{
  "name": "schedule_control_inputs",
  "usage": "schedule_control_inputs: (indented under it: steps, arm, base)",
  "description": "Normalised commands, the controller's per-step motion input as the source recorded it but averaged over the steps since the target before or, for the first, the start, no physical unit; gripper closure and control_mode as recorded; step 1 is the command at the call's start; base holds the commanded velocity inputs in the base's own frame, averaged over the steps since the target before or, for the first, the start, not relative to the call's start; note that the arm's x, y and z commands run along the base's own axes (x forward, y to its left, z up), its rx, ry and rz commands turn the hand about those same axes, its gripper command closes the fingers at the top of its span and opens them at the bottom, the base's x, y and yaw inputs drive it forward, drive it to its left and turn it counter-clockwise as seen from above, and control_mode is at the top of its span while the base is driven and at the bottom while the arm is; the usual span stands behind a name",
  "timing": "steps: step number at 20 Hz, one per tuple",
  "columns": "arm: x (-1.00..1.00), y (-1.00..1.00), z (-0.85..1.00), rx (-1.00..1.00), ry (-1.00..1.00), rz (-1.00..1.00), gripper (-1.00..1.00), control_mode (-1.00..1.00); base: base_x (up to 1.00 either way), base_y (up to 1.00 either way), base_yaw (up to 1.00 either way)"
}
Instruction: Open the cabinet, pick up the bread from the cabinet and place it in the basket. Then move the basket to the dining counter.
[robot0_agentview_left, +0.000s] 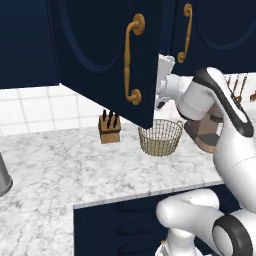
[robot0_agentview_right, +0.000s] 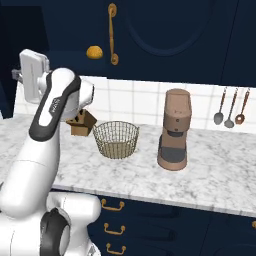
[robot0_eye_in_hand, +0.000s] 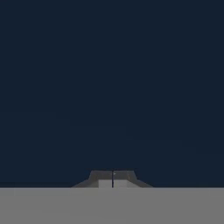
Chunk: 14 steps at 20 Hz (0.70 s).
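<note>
The cabinet (robot0_agentview_left: 107, 55) door hangs open, and the bread (robot0_agentview_right: 94, 52) sits inside on its shelf. The basket (robot0_agentview_right: 116, 139) stands empty on the worktop (robot0_agentview_left: 75, 170) below. The arm is raised behind the door, gripper (robot0_eye_in_hand: 113, 179) pressed together on nothing, facing navy panel.

Navy cabinet (robot0_agentview_left: 107, 55) door swung open, orange bread (robot0_agentview_right: 94, 52) inside, wire basket (robot0_agentview_right: 116, 139) on worktop

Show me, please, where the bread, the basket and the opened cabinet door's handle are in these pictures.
bread (robot0_agentview_right: 94, 52): right base view, middle of the bun.
basket (robot0_agentview_left: 160, 139): left base view, front mesh wall.
cabinet door handle (robot0_agentview_left: 128, 60): left base view, middle of the curved bar.
</note>
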Motion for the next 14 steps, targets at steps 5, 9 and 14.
schedule_control_inputs:
  steps: [5, 9, 14]
  arm:
    - [-0.09, 1.00, -0.04, -0.03, 0.12, 0.35, 1.00, -1.00]
    - [-0.28, 1.00, -0.03, -0.01, 0.09, 0.34, 1.00, -1.00]
    - [-0.02, 1.00, -0.13, -0.06, 0.04, 0.05, 1.00, -1.00]
  base:
    - [0.00, 0.00, 0.00]
    - [0.00, 0.00, 0.00]
    - [0.00, 0.00, 0.00]
